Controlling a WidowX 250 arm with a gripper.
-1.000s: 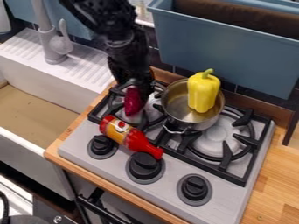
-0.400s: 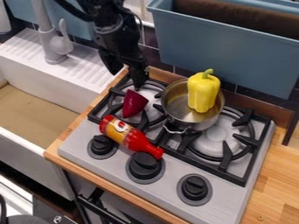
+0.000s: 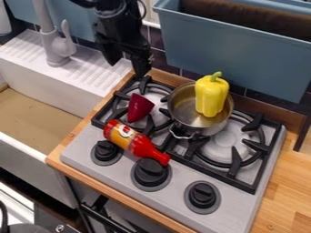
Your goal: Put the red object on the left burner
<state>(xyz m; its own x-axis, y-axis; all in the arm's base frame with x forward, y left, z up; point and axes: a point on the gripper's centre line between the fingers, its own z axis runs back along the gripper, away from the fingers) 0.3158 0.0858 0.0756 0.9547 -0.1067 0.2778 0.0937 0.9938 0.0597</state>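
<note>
So the red cone (image 3: 140, 108) is sitting on the left burner (image 3: 159, 96), just left of the pot (image 3: 209, 130) as the camera sees it. It's lying tilted, with its narrow end toward the front. Couldn't tell you what it actually is, and it hides a chunk of the burner under it.

The pincer (image 3: 128, 68) is spread, nothing pinched, hanging up and to the left of the pot, behind the cone and apart from it. The arm (image 3: 115, 29) above it runs out of the top edge, so its upper part is cut off.

Bottle (image 3: 136, 143) is lying in front and to the left of the pot, covering part of the black grate (image 3: 260, 171). The pot has a yellow pepper (image 3: 211, 96) standing in it, blocking some of the inside, and the pot itself covers the grate below.

Right burner (image 3: 224, 148) is to the pot's right, partly tucked behind it. Three knobs (image 3: 150, 172) are in front of the pot.

Behind the pot there's a blue bin (image 3: 234, 57), cut off at the top and right. Counter (image 3: 288, 195) goes off to the pot's right. Sink (image 3: 36, 113) and faucet (image 3: 56, 48) are well left of the pot, both cropped. Dark stuff down in the bottom left corner, can't make it out.
</note>
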